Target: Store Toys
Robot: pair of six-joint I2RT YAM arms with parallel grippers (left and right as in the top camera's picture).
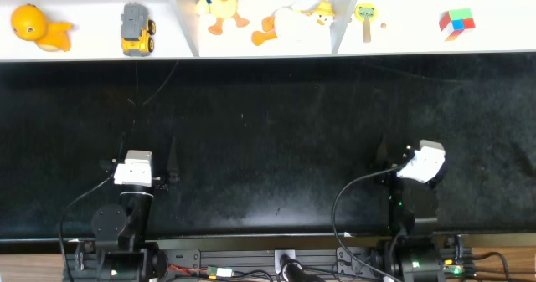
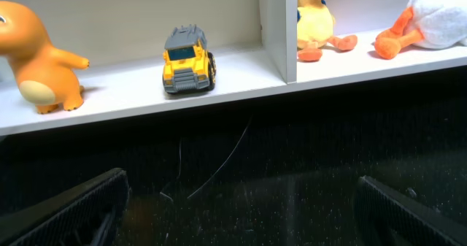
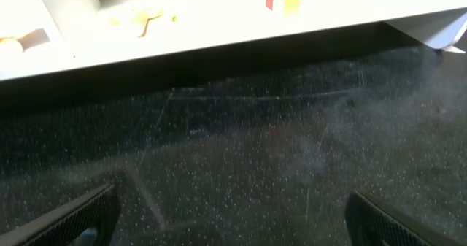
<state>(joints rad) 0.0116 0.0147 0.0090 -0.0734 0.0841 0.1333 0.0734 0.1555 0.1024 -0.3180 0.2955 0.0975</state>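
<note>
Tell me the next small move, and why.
Likely none: hold both arms parked. The orange dinosaur figure, yellow truck, yellow duck plush, white duck plush and colour cube already sit in the shelf; left gripper and right gripper have open jaws, holding nothing.

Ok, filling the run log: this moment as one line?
left end effector: open, empty | right end effector: open, empty | shelf: orange toy, yellow truck, yellow plush duck, white plush duck, colour cube

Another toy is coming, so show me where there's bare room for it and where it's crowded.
The black mat before the shelf is bare throughout. Shelf gaps: between orange toy and yellow truck; between flower toy and colour cube. The middle compartment, with yellow duck and white duck, is crowded.
</note>
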